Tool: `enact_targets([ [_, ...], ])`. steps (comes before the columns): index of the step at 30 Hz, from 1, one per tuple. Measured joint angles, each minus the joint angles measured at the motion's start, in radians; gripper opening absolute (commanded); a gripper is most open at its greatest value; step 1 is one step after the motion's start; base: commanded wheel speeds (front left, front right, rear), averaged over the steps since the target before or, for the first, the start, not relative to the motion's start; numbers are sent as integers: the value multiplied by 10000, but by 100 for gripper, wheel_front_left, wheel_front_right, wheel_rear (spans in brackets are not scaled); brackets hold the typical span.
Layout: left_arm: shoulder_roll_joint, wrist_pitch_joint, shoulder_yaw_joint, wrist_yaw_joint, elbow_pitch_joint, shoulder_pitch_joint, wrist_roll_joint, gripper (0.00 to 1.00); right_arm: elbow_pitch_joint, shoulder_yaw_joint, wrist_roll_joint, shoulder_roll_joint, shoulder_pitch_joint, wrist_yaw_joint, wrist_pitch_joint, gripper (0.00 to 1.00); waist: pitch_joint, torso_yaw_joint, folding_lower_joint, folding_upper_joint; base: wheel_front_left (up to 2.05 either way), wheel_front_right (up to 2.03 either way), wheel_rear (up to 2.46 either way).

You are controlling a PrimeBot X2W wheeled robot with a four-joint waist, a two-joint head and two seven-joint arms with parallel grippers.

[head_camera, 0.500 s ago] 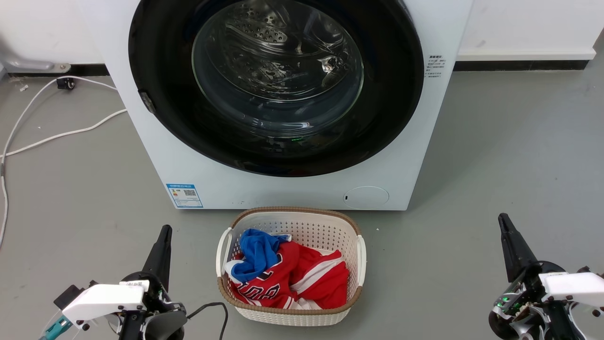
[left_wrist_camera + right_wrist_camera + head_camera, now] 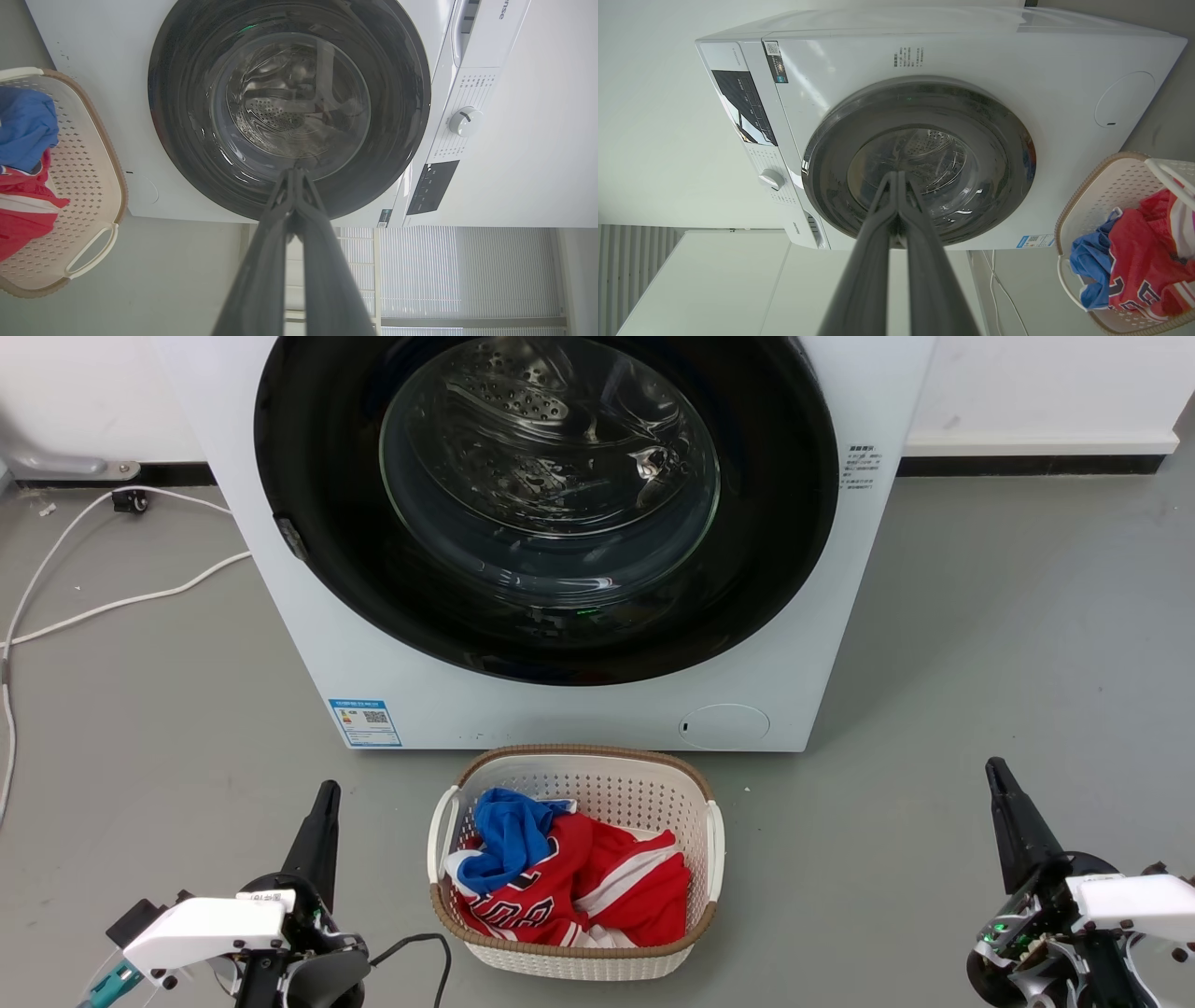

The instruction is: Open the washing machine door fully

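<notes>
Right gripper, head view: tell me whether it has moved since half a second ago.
No. The right gripper sits at the same spot to the right of the laundry basket as before.

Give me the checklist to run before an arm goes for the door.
1. The door sits shut, flush on the machine, not yet opened: ok as a start.
2. The left gripper is shut, empty and well short of the door: ok.
3. The right gripper is shut, empty and well short of the door: ok.
4. A place to grip on the door's rim: cannot tell.
5. The basket stands on the floor right before the machine, below the door. Whether the swing clears it: cannot tell.
6. The cable lies left of the machine, apart from both arms: ok.
</notes>
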Motion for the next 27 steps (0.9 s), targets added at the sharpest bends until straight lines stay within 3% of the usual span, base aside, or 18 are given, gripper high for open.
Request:
enact_targets([
  [4,0,0,0,0,0,0,0,0,0,0,0,0,0,0,0,0,0,0,0,0,0,0,0],
  [5,-2,-2,-13,2,56,24,-2,100,52,2,4,2,31,0,0,100,0,0,0,0,0,0,0],
  [14,-29,-259,-81,6,313,441,376,100,355,-29,-397,29,468,-4,-255,100,8,1,0,0,0,0,0],
  [27,-29,-857,-151,366,-523,448,2824,100,-500,-190,-3012,33,674,-4,-846,100,34,4,0,0,0,0,0],
])
